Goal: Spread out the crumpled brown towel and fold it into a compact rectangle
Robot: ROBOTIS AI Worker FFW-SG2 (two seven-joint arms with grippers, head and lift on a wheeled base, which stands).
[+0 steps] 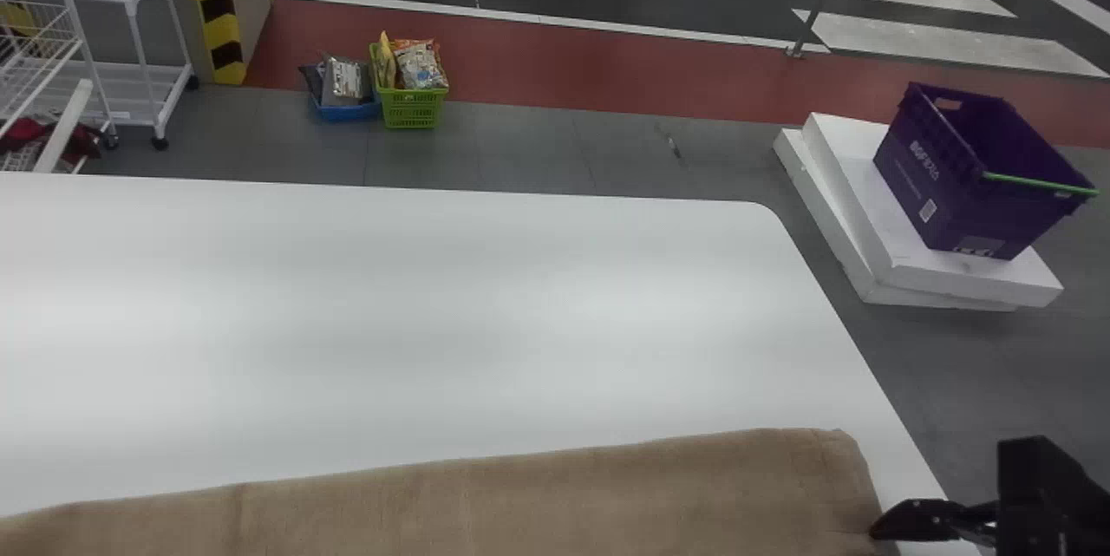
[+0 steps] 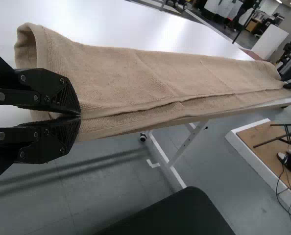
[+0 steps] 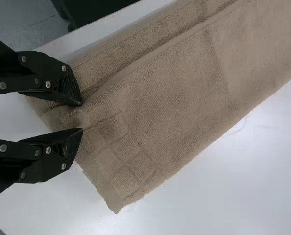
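**Towel in a long strip, its ends next to fold**

I have the brown towel laid out as a long, layered strip across the bottom of the head view, on the near part of the white tabletop. It runs from the lower left to the lower right of that frame. My left claw is pinched on the towel at one end, where the cloth curls up into a loop. My right claw stands moderately wide over the other end, near the corner with the woven check band, its two fingers apart and nothing clamped between them.

I judge the spreading done and the lengthwise fold made or nearly so; the step in hand looks like squaring this strip. To become a compact rectangle, it now has to get shorter. That calls for taking all the layers at an end together, lifting them, and carrying them inward over the rest. If I catch only the top layer, the under layer could lag and leave the edges uneven.
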